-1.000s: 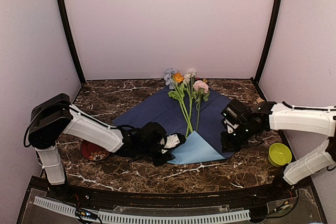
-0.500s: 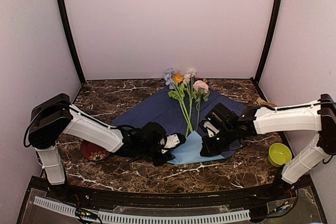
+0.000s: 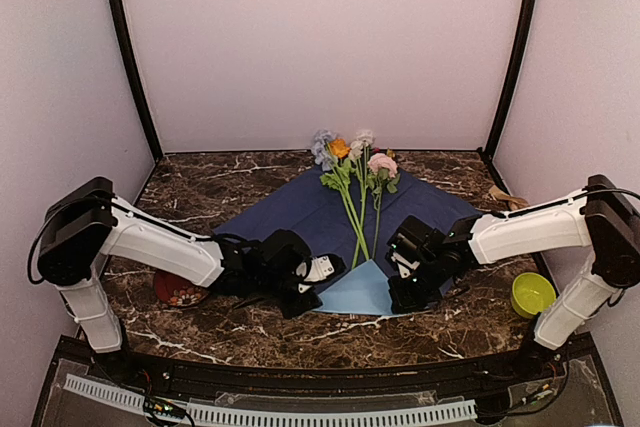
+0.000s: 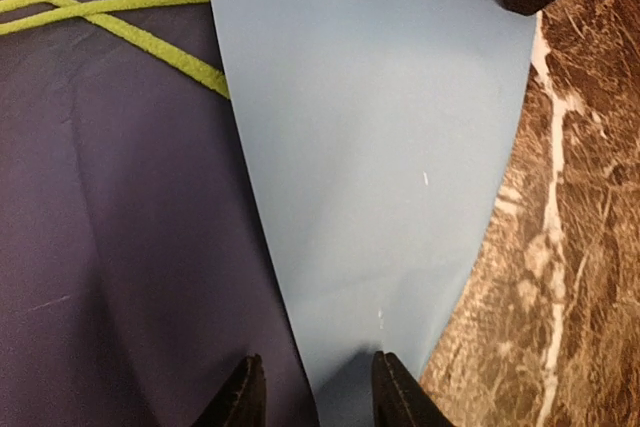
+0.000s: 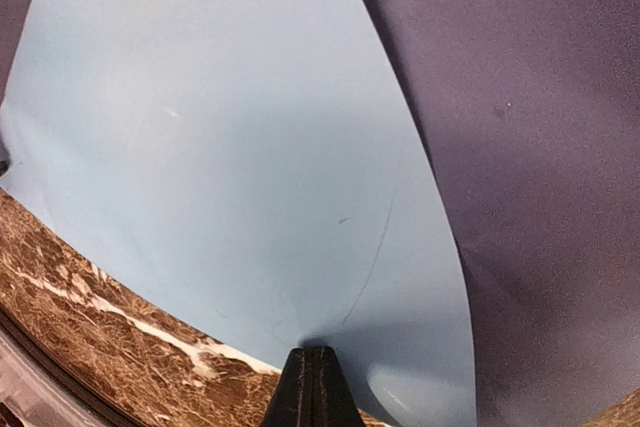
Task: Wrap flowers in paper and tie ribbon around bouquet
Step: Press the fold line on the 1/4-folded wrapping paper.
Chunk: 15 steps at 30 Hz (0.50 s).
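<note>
- Fingertip detail of the left gripper (image 4: 316,399) is cut off by the bottom edge of its wrist view. Only two black stubs show. They stand apart, with the narrow end of the flap (image 3: 362,289) between them. Contact with the paper (image 3: 295,209) cannot be confirmed.
- Right gripper (image 5: 308,379): jaws closed together, tip at the flap's near edge, where the blue face dimples and one crease runs up from it. Whether paper is pinched between the jaws cannot be told.
- Lower ends of the stems (image 4: 150,50) pass under the flap and are hidden.
- Dish (image 3: 175,292): red, mostly covered by the left arm.
- Tan object (image 3: 499,193) at the table's right edge, beside the right arm: too small to identify.
- Paper: lies flat on the table (image 3: 200,182), set diamond-wise, navy face up. Its near corner is folded over toward the far side, showing a light-blue triangle.
- Flowers (image 3: 345,152): laid along the middle of the paper, heads at its far corner, in white, orange, pink and pale blue.
- Bowl (image 3: 532,294): green, right of the paper, apart from it.
</note>
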Available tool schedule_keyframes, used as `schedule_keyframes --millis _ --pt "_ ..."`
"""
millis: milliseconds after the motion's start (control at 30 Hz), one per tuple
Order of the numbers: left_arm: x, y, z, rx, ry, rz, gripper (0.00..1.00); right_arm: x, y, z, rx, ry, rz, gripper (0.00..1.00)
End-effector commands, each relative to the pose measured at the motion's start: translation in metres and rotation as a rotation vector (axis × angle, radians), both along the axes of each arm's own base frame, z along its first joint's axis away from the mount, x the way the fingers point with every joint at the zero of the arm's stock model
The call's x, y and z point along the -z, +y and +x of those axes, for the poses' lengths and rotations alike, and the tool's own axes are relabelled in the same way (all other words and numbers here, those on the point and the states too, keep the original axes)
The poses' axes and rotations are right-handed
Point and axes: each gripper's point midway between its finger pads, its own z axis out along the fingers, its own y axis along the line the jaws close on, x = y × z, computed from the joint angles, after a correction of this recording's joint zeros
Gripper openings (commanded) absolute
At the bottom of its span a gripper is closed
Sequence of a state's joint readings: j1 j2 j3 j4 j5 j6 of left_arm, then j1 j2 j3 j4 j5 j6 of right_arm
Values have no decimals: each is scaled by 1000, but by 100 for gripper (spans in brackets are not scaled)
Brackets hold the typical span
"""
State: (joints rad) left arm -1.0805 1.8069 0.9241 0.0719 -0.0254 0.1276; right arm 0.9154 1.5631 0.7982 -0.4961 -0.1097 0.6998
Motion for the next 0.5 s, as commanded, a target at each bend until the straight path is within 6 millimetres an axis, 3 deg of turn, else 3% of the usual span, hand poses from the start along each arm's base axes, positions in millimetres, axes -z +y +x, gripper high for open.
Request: schedule_keyframes --millis 0,100,233,467 --pt "-49 2 -18 87 -15 -68 38 21 -22 -17 24 68 -81 0" --pt "-69 -14 -17 152 -71 -105 24 21 -21 -17 30 70 -71 0" --pt "-58 -46 -20 243 -47 -104 2 22 -22 -17 46 68 -68 0" --pt "-18 -72 -17 303 -25 -63 0 22 -19 -18 57 75 -45 0"
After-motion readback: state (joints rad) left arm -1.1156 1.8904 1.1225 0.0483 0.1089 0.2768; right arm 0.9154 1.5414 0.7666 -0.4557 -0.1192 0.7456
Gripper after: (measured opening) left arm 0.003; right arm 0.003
